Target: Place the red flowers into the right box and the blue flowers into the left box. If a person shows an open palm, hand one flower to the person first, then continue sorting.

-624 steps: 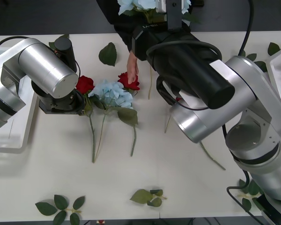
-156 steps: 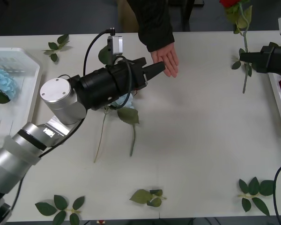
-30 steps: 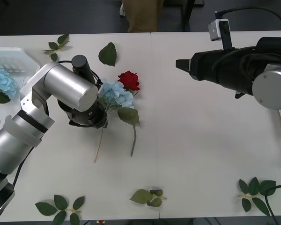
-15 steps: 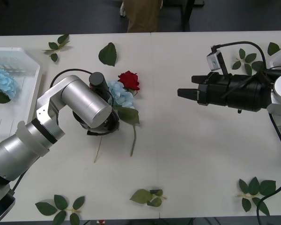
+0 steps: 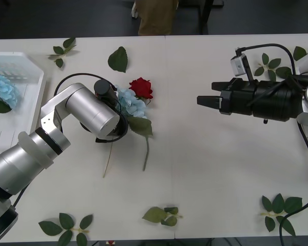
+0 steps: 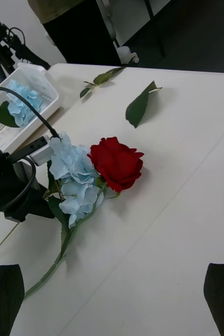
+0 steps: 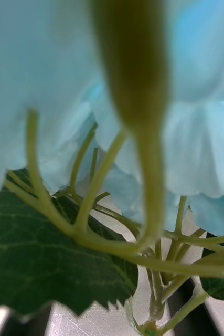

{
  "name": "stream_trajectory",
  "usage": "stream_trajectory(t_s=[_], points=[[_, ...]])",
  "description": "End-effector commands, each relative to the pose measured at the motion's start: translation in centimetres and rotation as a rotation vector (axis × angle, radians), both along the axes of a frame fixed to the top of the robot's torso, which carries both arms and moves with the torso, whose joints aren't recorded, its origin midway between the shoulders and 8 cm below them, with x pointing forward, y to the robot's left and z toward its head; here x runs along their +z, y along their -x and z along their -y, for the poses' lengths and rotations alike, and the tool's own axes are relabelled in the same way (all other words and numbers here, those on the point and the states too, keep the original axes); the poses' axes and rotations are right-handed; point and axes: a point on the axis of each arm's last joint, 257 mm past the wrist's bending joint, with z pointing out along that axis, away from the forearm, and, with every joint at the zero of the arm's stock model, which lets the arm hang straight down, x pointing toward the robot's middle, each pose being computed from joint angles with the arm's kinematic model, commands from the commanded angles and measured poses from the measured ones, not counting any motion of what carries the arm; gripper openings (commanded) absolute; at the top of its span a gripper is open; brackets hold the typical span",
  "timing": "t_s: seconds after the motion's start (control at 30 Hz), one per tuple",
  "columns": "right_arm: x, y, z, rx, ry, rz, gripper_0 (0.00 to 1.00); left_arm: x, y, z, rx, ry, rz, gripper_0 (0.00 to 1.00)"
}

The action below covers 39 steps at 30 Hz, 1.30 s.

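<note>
both arms are chunky brushed-silver cylinders with black bands at the joints and black wrist sections, thin black cables looping off them. the right gripper [image 5: 201, 100] has dark pointed fingers and a little white camera block clipped on its wrist.

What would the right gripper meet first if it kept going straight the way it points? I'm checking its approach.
Probably the red rose, lying against the blue flower; the right gripper is open, bare table between.
</note>
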Motion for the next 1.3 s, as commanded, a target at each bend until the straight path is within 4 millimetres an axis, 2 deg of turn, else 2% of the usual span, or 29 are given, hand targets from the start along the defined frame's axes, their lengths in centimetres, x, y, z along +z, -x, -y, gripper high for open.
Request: stream_trajectory(t_s=[0.03, 0.23, 0.33, 0.47, 0.63, 0.77, 0.8, 0.83, 0.93, 1.07, 1.13, 1.2, 1.23, 1.27, 1.3], points=[[2.7, -0.5, -0.3, 0.002, -0.037, 0.041, 1.0, 0.6, -0.8, 0.7, -0.057, -0.038, 0.027, 0.0], [2.8, -0.6, -0.2, -0.004, -0.042, 0.04, 1.0, 0.6, -0.9, 0.6, -0.057, -0.039, 0.028, 0.0], [2.9, -0.7, -0.1, -0.009, -0.046, 0.043, 1.0, 0.6, -0.7, -0.1, -0.052, -0.037, 0.01, 0.0], [3.0, -0.7, -0.1, -0.009, -0.05, 0.042, 1.0, 2.2, -0.3, -2.1, -0.04, -0.051, -0.048, 0.0], [3.2, -0.8, 0.0, -0.014, -0.053, 0.046, 1.0, 6.6, 0.3, -6.2, -0.019, -0.106, -0.124, 0.0], [3.2, -0.8, 0.0, -0.016, -0.056, 0.046, 1.0, 11.2, 0.3, -10.1, -0.033, -0.15, -0.167, 0.0], [3.2, -0.8, 0.0, -0.016, -0.056, 0.046, 1.0, 11.2, 0.3, -10.1, -0.033, -0.15, -0.167, 0.0], [3.2, -0.9, 0.0, -0.019, -0.057, 0.047, 1.0, 13.7, 0.3, -11.9, -0.03, -0.161, -0.183, 0.0], [3.3, -1.0, 0.1, -0.022, -0.057, 0.048, 1.0, 16.9, 0.3, -14.7, -0.009, -0.162, -0.188, 0.0], [3.3, -1.0, 0.1, -0.025, -0.059, 0.048, 1.0, 21.5, 0.7, -20.9, 0.049, -0.132, -0.182, 0.0], [3.4, -1.1, 0.1, -0.027, -0.059, 0.051, 1.0, 22.5, 1.0, -23.1, 0.061, -0.117, -0.176, 0.0], [3.4, -1.1, 0.2, -0.03, -0.063, 0.049, 1.0, 23.8, 1.9, -27.1, 0.097, -0.105, -0.174, 0.0], [3.4, -1.1, 0.2, -0.031, -0.063, 0.048, 1.0, 24.2, 2.2, -28.3, 0.108, -0.108, -0.174, 0.0], [3.4, -1.1, 0.2, -0.03, -0.061, 0.047, 1.0, 24.9, 2.8, -31.0, 0.135, -0.123, -0.173, 0.0], [3.4, -1.1, 0.2, -0.031, -0.063, 0.048, 1.0, 25.2, 3.3, -32.7, 0.157, -0.133, -0.176, 0.0]])
